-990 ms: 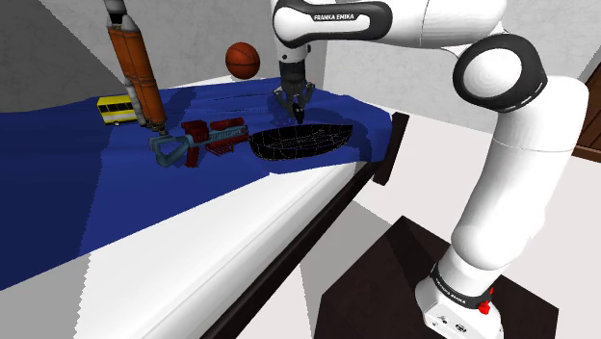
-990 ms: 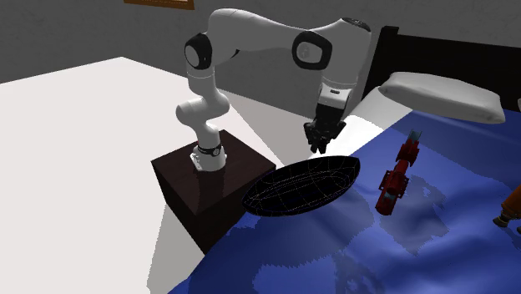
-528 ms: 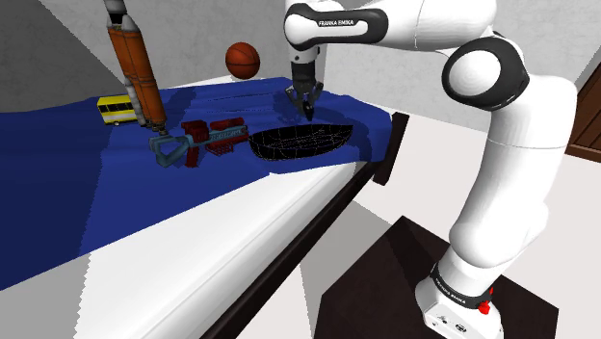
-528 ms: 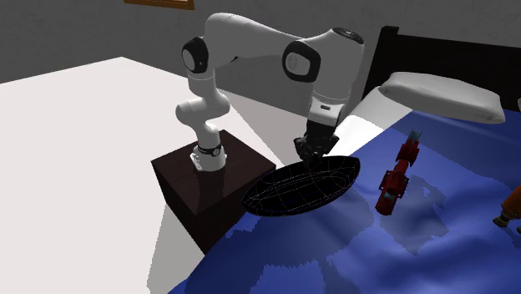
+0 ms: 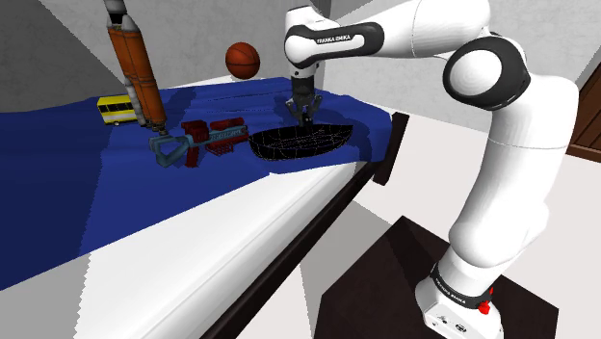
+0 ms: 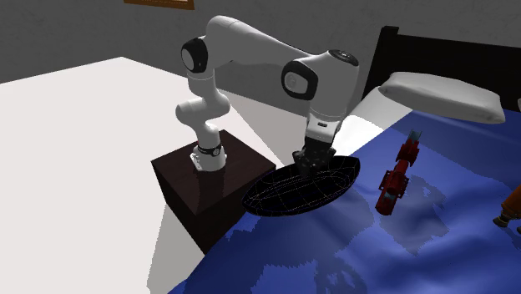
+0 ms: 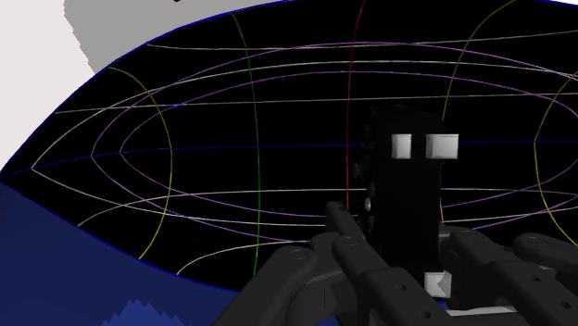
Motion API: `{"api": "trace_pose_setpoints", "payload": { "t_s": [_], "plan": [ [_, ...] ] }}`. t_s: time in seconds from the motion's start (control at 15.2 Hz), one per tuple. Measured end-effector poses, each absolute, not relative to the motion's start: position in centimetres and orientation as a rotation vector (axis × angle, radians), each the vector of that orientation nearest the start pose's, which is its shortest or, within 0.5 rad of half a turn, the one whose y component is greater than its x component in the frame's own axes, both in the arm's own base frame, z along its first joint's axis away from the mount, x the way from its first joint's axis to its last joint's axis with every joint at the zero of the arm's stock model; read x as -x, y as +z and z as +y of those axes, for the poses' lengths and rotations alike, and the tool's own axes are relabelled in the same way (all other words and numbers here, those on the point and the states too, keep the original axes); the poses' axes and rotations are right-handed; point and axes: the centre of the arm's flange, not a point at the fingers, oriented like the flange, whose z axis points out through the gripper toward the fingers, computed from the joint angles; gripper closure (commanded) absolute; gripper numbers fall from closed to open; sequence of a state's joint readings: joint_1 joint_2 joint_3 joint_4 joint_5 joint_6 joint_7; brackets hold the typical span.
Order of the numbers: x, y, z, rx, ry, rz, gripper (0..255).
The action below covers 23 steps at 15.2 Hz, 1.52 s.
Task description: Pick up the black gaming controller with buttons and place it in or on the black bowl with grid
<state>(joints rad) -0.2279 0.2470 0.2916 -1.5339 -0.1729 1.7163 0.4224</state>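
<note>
Wrist view: boxy controller (image 7: 408, 199), grid-lined bowl (image 7: 232, 167).

The black controller (image 7: 408, 199) (pale square buttons) stands upright, clasped in the gripper (image 7: 396, 243), over the black bowl (image 7: 185, 167) with coloured grid lines.

Clasped between the two black fingers (image 7: 345, 243) of the gripper (image 7: 403, 255): a boxy black gaming controller (image 7: 408, 185), long side running out along the fingers. On its face, two pale square buttons (image 7: 443, 146) side by side at the far end, one more close to the fingers. Just behind it, a black bowl (image 7: 232, 157) crossed by thin coloured grid lines. Outside the bowl's rim, blue cover (image 7: 74, 278), then a white surface (image 7: 37, 83) and a grey patch (image 7: 130, 23).
</note>
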Motion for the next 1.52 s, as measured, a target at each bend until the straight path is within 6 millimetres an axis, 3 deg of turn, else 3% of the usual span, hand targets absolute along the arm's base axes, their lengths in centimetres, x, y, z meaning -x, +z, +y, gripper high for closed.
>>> {"api": "trace_pose_setpoints", "payload": {
  "t_s": [0.46, 0.53, 0.92, 1.19, 1.52],
  "plan": [
    [-63.1, 50.6, 0.6, 3.205, 0.045, 0.543, 255],
    [-63.1, 50.6, 0.6, 3.205, 0.045, 0.543, 0],
    [-63.1, 50.6, 0.6, 3.205, 0.045, 0.543, 0],
    [-63.2, 54.4, 0.9, 3.206, 0.042, 0.541, 0],
    [-63.3, 55.5, 1.1, 3.205, 0.044, 0.542, 0]
  ]
}}
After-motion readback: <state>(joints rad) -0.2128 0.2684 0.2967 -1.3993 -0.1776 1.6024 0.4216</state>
